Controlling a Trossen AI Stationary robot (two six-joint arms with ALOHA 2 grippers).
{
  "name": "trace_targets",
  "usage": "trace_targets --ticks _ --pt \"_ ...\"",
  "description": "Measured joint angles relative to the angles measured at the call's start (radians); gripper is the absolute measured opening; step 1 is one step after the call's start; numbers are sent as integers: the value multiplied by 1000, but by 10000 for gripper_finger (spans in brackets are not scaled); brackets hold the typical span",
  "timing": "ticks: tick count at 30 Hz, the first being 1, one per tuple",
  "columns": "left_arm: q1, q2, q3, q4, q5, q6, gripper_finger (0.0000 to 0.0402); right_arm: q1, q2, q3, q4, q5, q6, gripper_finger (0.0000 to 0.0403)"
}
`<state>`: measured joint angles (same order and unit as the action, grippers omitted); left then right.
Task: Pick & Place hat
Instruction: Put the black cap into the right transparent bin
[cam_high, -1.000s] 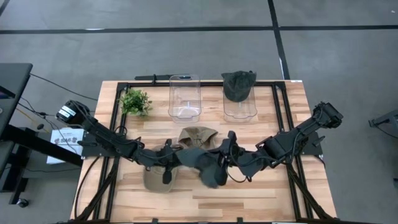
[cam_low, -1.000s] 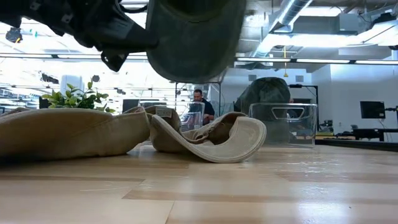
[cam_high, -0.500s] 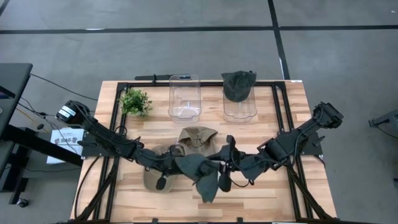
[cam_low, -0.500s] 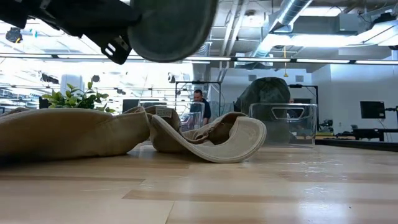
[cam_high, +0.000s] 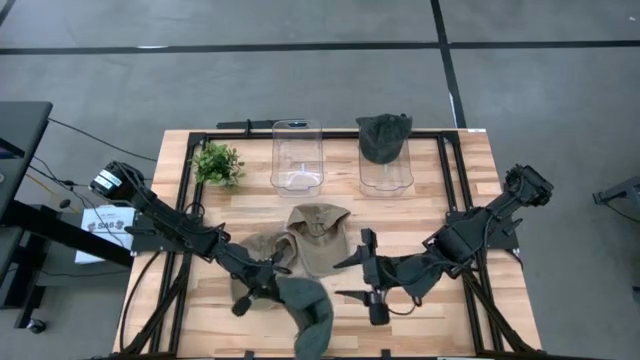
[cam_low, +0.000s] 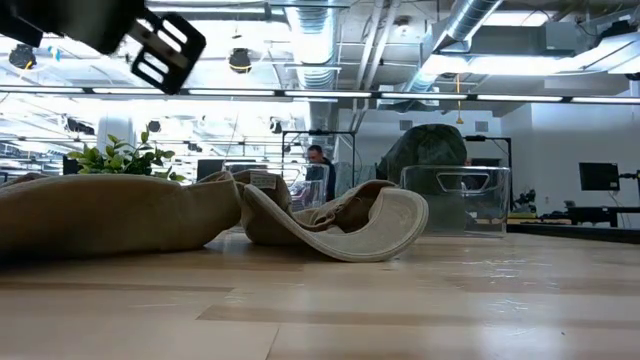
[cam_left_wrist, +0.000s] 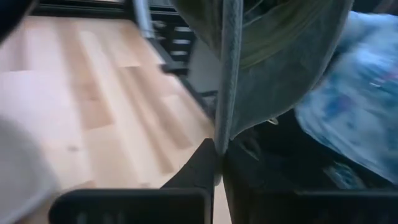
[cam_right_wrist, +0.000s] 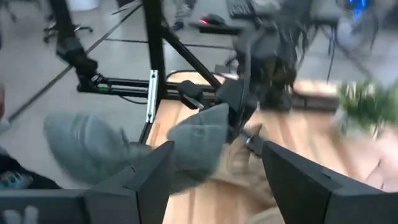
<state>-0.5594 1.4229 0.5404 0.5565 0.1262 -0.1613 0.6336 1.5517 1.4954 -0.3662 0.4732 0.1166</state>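
Left gripper (cam_high: 280, 285): I see it clenched on the grey-green hat (cam_high: 308, 312), fingers pinching the brim edge in my left wrist view (cam_left_wrist: 219, 163)
Grey-green hat: lower centre of the high view, hanging over the table's front edge
Right gripper (cam_high: 358, 277): released, fingers spread wide, holding nothing, right of centre in the high view and apart from the hat
Tan hats: one (cam_high: 318, 236) at centre of the table, another (cam_high: 255, 262) under my left arm, both lying on the wood
Far row: left clear bin (cam_high: 297, 156) empty; right clear bin (cam_high: 385, 167) carries a dark green hat (cam_high: 384, 134)
Small potted plant (cam_high: 217, 162): upper left of the table (cam_high: 480, 190)
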Motion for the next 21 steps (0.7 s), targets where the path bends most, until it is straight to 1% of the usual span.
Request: trace_targets --ticks 5,7,10,15,18,21 --pt "-17 0 0 0 129 1 13 47 0 17 5 1 -313 218" --pt "-22 0 0 0 170 1 13 61 0 17 7 -1 -396 206" --pt "-23 0 0 1 200 1 13 74 6 18 7 -4 -447 186" --pt "-19 -1 0 12 204 1 13 71 46 18 18 -43 -491 148" --pt "-15 -1 0 23 205 0 13 57 86 18 63 -66 -515 130" --pt "-15 -1 0 31 204 0 13 51 121 18 109 -66 -559 121"
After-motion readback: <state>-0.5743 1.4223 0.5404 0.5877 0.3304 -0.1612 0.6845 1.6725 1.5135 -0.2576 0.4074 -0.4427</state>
